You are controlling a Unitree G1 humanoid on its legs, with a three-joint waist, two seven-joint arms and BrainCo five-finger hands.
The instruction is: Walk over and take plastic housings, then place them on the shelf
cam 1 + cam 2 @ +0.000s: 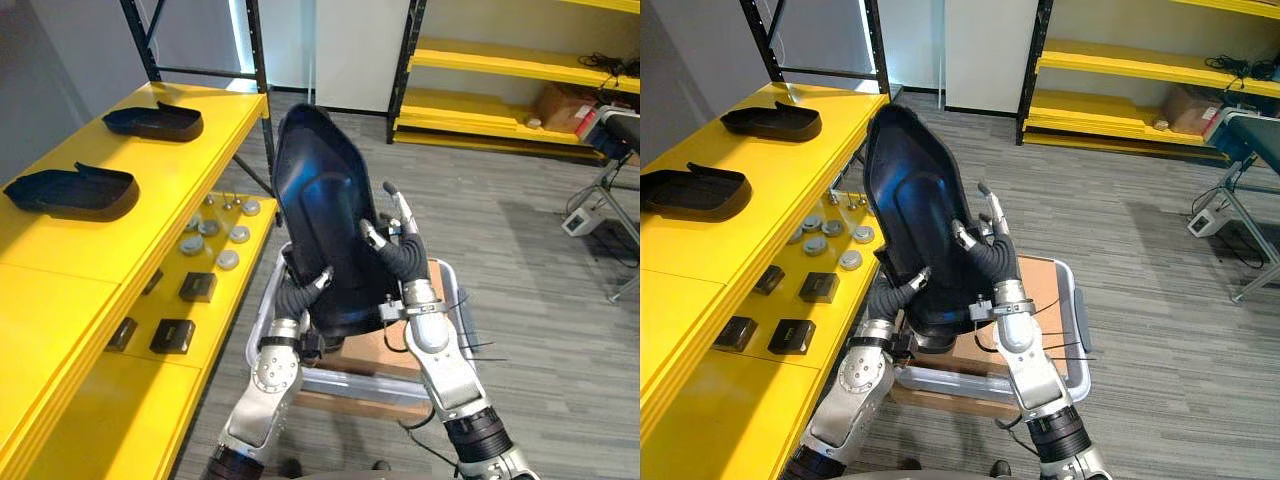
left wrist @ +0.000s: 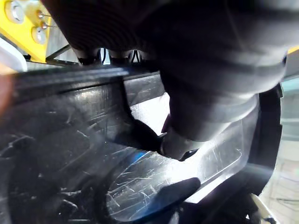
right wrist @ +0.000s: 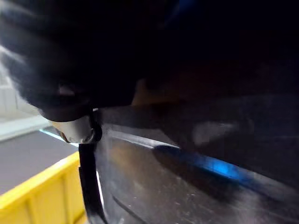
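Observation:
I hold a large black plastic housing (image 1: 320, 210) upright in front of me, its hollow glossy side facing me. My left hand (image 1: 297, 292) grips its lower left edge, thumb on the inner face and fingers behind. My right hand (image 1: 398, 248) is opening at the right edge, with the thumb on the inner face and the fingers reaching up along the rim. The left wrist view shows the left thumb (image 2: 177, 140) pressed onto the scratched inner surface. The yellow shelf (image 1: 190, 170) runs along my left, and two more black housings (image 1: 75, 190) (image 1: 155, 122) lie on its top level.
The shelf's lower level carries several metal discs (image 1: 215, 235) and small black boxes (image 1: 198, 287). A clear plastic bin with a cardboard box (image 1: 385, 350) stands right below the held housing. A black rack post (image 1: 258, 90) rises behind, and more yellow shelving (image 1: 500, 65) lines the far wall.

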